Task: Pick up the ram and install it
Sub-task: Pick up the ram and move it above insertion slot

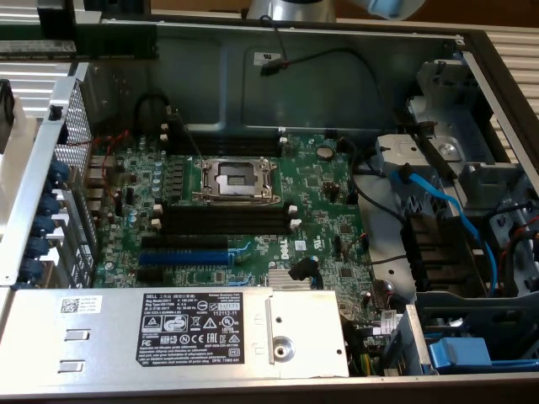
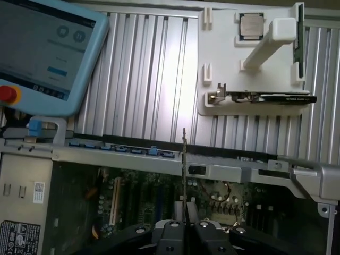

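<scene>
Seemingly edge-on, ram (image 2: 184, 170) clenched between fingers (image 2: 171, 238), DELL printed on power supply label (image 1: 189, 324) and motherboard (image 1: 324, 198).

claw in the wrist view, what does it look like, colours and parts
The claw is matte black, built of paired, mirrored linkage bars with round grey pivot pins. In the exterior view, what looks like the arm is a silvery, rounded metal section.
</scene>
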